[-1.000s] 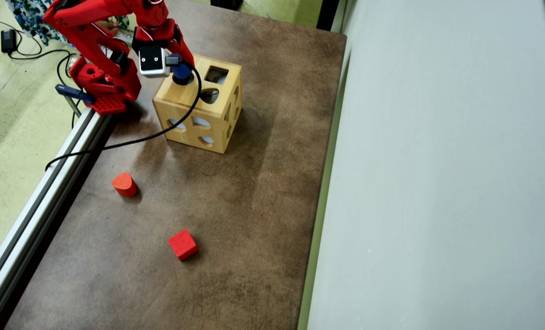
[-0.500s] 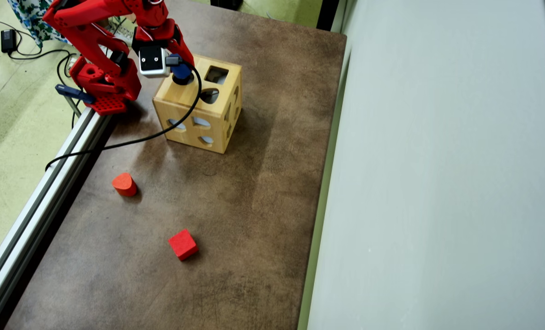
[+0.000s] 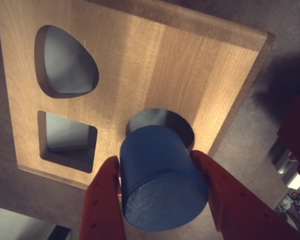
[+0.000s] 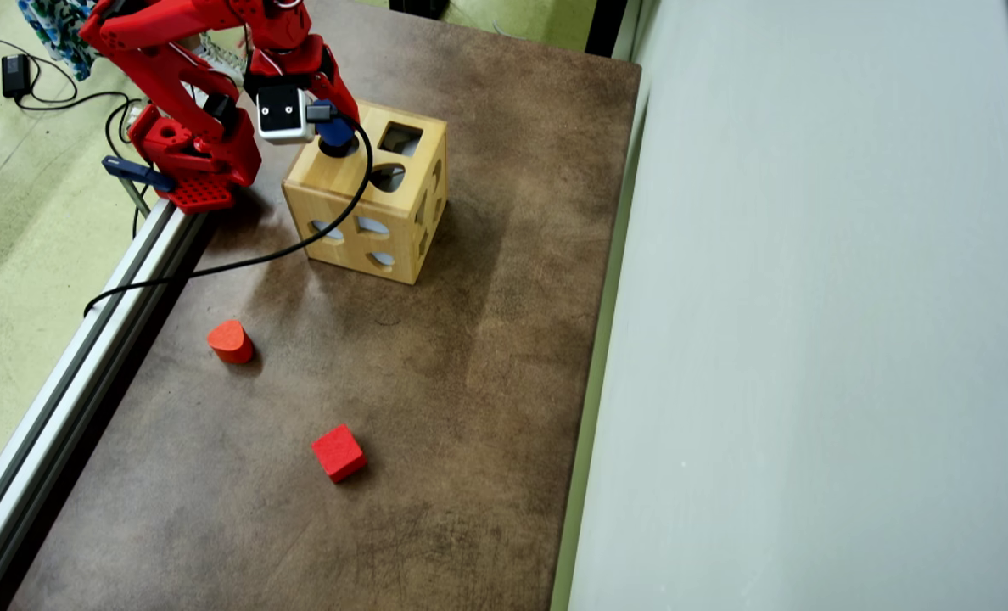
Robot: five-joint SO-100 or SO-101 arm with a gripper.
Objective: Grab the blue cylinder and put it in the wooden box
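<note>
Right now the wooden box stands on the brown desk near its far left corner in the overhead view, close to the arm's red base. Its top face carries three cut-outs: in the wrist view a rounded teardrop-like hole, a square hole and a round hole. Through the holes only dim grey interior shows; whether anything lies inside cannot be told. More holes are cut in the side faces seen from overhead.

The blue cylinder is clamped between the two red fingers of the tool, which is closed just to the width of the block and presses its curved sides. In the wrist view one flat end faces the camera, and the far end sits at the near rim of the round hole, covering its lower part; whether it has entered the opening cannot be told. From overhead the cylinder appears as a dark blue spot at the box's top corner nearest the arm.

The arm arches from its base over the box, the tool pointing down, a white camera block on the wrist and a black cable trailing across the desk.

Well apart from the box, a red rounded block and a red cube lie on the desk.
</note>
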